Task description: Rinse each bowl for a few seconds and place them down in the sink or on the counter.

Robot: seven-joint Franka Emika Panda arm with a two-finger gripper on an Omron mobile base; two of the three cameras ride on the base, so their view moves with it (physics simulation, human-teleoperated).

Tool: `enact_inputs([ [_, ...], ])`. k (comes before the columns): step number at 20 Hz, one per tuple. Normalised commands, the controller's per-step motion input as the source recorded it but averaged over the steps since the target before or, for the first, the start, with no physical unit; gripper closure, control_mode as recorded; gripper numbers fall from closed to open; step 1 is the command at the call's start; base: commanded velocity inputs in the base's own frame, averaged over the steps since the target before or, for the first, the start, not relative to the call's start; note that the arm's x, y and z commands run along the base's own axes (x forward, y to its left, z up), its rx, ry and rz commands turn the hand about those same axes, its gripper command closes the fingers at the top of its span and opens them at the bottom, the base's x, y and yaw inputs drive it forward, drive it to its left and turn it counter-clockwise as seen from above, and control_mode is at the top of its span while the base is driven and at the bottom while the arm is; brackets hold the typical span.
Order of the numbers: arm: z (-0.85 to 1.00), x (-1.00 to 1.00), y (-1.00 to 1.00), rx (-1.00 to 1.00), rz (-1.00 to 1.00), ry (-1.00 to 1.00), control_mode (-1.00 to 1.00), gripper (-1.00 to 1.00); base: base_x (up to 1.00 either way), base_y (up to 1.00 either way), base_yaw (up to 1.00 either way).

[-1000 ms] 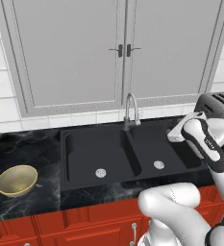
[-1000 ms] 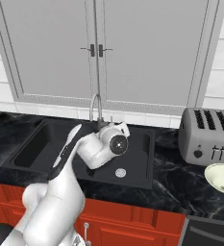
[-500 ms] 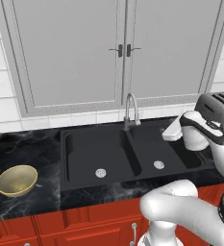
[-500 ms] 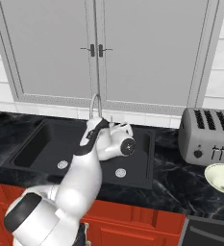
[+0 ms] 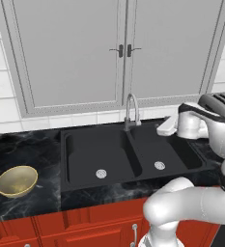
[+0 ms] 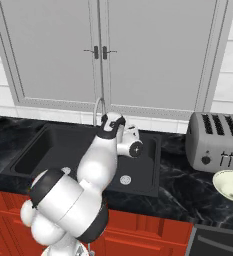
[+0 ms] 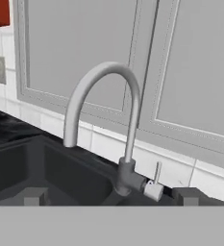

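I'm looking at a home kitchen. A black double-basin sink [image 5: 128,154] sits mid-frame in a glossy black marble counter [image 5: 22,144], with a curved steel faucet [image 7: 104,125] at its back edge. Red cabinet fronts [image 5: 61,226] run along the bottom of the frame, grey double-door wall cabinets [image 5: 119,53] fill the top, and white wall tiles [image 5: 0,91] show at the left. At the right of my right base view stands a silver toaster [image 6: 215,142].

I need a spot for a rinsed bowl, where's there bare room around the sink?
Both basins of the sink are bare. So is the counter between the tan bowl and the sink. Crowded: the right end, with toaster and cream bowl.
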Motion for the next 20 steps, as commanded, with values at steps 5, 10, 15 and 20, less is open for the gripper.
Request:
enact_inputs([
  [5, -0.14, 0.41, 0.0, 0.03, 0.0, 0.0, -1.0, -1.0, 0.0, 0.0, 0.0],
  [10, -0.09, 0.43, 0.02, 0.0, 0.0, 0.0, -1.0, -1.0, 0.0, 0.0, 0.0],
  [15, -0.08, 0.45, 0.0, 0.0, 0.0, -0.01, -1.0, -1.0, 0.0, 0.0, 0.0],
  [20, -0.09, 0.46, 0.01, 0.0, 0.0, -0.02, -1.0, -1.0, 0.0, 0.0, 0.0],
])
